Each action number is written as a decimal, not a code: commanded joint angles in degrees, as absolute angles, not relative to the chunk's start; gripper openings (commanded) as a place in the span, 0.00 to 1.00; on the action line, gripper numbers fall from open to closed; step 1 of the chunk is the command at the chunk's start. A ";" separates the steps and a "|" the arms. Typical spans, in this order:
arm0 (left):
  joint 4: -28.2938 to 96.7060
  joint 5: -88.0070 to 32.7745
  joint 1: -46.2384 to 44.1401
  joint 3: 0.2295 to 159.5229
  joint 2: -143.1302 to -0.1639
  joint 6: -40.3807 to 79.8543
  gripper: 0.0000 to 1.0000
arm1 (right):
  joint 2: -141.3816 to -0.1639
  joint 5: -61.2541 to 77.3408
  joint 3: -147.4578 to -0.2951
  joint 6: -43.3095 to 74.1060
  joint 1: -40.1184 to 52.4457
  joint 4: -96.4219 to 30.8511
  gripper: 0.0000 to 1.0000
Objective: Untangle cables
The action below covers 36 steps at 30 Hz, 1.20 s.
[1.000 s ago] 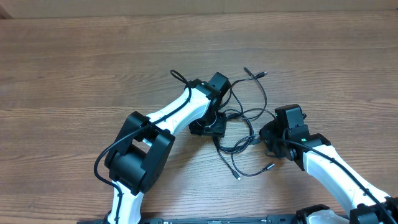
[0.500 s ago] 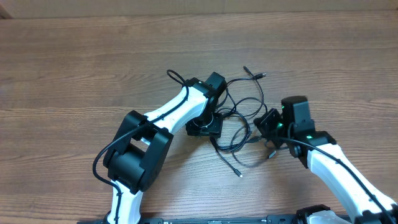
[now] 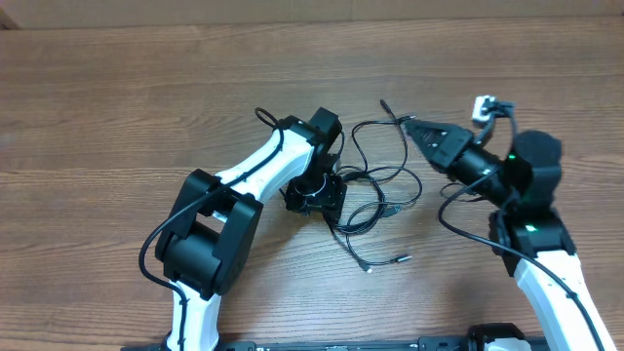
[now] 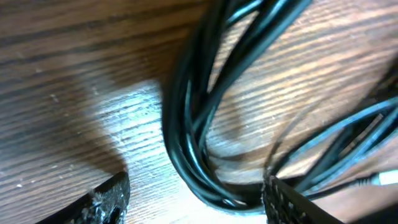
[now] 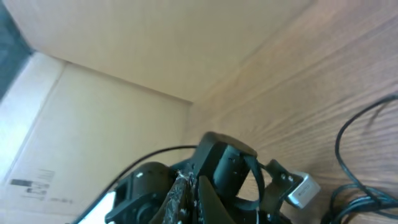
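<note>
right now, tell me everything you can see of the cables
The cables are thin, glossy black cords, looped and crossed in one tangle on the wood table, with small plug ends poking out. A bundle of strands lies between the fingers of the open left pincer; the shut right pincer is raised clear of the cables.

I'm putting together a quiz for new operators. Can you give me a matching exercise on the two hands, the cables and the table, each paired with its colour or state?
Things:
1. left hand
2. right hand
3. cables
4. table

Colour or state:
A. brown wood grain
B. shut
C. open, fingers either side of the cables
D. black, looped together

Pairs: 1-C, 2-B, 3-D, 4-A
</note>
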<state>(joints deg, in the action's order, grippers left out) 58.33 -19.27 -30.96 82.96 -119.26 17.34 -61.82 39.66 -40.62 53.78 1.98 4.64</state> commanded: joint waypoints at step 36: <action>55.59 -18.44 -29.39 82.56 -117.99 25.34 0.54 | -88.79 33.01 -40.45 42.46 3.99 -26.81 0.32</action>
<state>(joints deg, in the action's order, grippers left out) 55.77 -19.18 -28.88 82.87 -119.26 24.12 -87.99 33.23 -40.95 40.95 1.69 -28.29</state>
